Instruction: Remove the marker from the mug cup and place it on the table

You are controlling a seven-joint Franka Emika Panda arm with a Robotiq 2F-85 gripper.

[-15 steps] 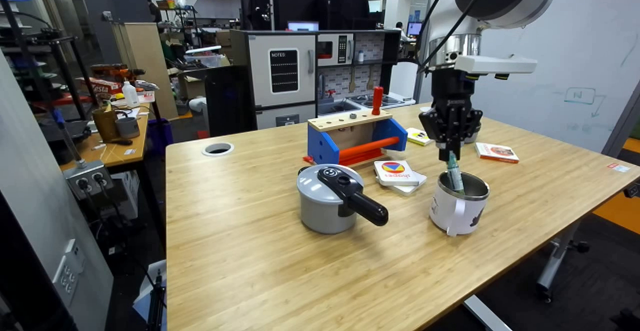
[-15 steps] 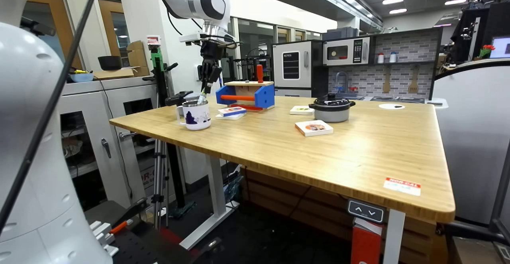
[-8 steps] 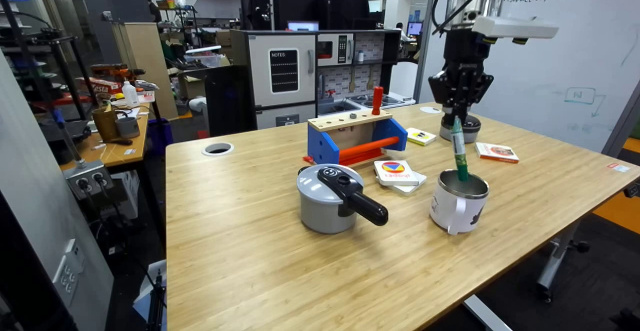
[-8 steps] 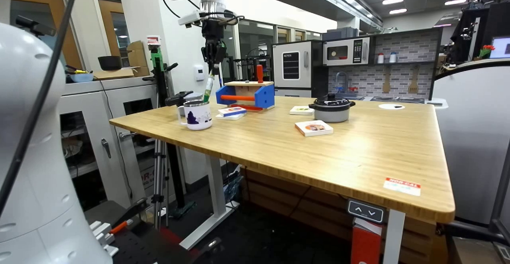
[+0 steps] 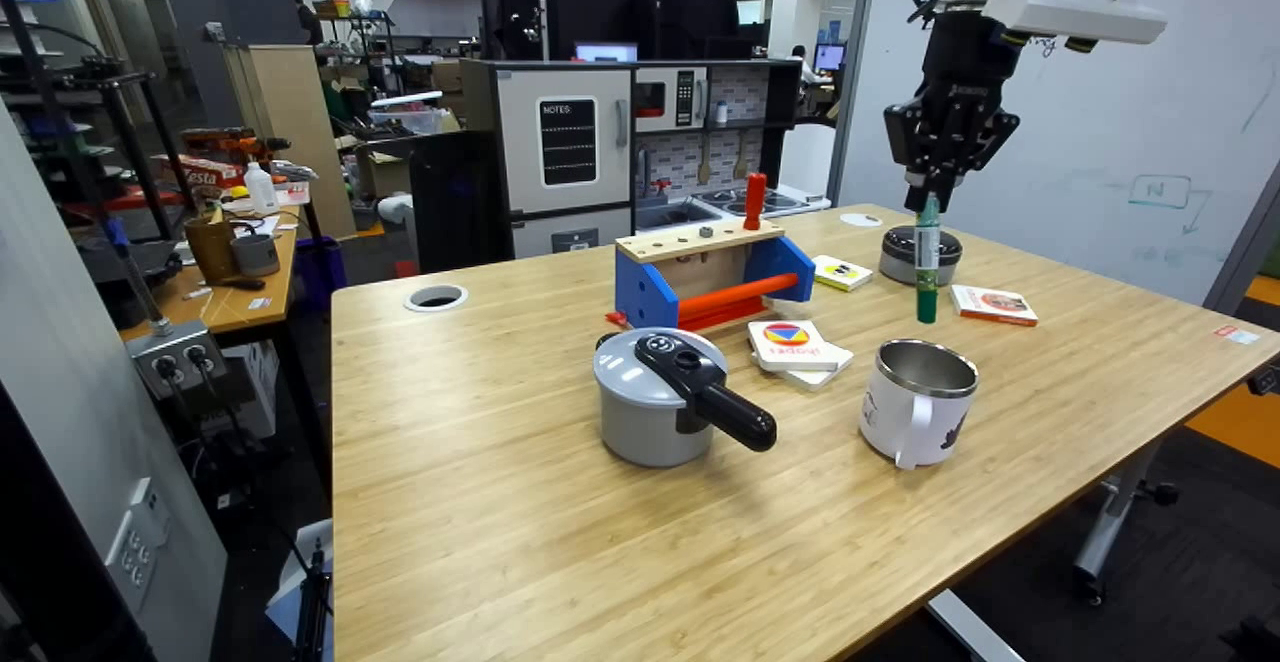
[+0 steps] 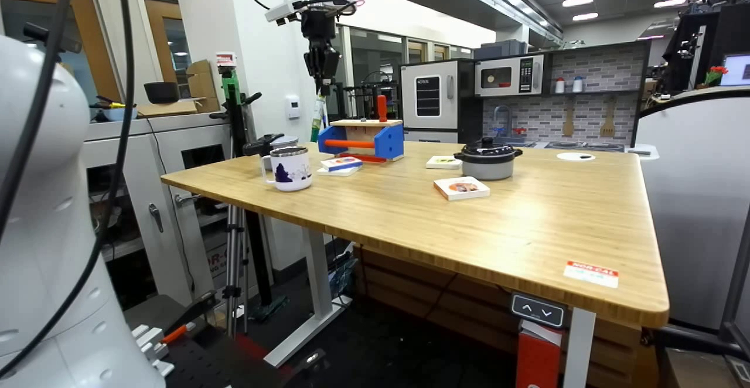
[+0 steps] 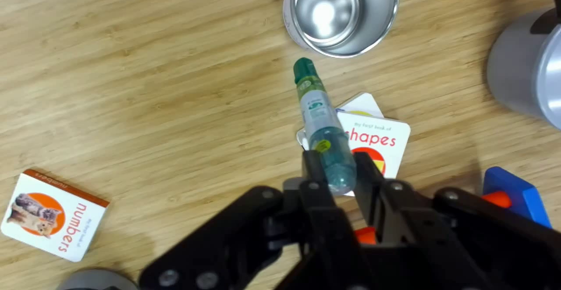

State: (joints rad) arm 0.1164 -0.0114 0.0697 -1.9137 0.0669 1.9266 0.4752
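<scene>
The marker is a greenish stick with a dark green cap at its lower end. It hangs nearly upright above the table in both exterior views [image 5: 927, 262] [image 6: 317, 119] and in the wrist view [image 7: 317, 110]. My gripper [image 5: 930, 200] is shut on its upper end, one finger on each side in the wrist view [image 7: 336, 163]. The whitish mug cup [image 5: 910, 422] stands upright on the table [image 5: 500, 542], with its handle at the side. Its bare steel inside [image 7: 379, 9] shows in the wrist view. The marker is apart from the mug, above and beside it.
A grey pot with a black handle [image 5: 650, 422] stands beside the mug. A blue and orange toy workbench [image 5: 640, 287] is behind it. Small books [image 5: 790, 347] lie between, and a numbers book [image 7: 52, 215] lies near a black-lidded pot [image 5: 920, 257].
My gripper has risen and lifted the marker out of the mug. It has then moved away from the mug with the marker in it. The mug has stayed in place.
</scene>
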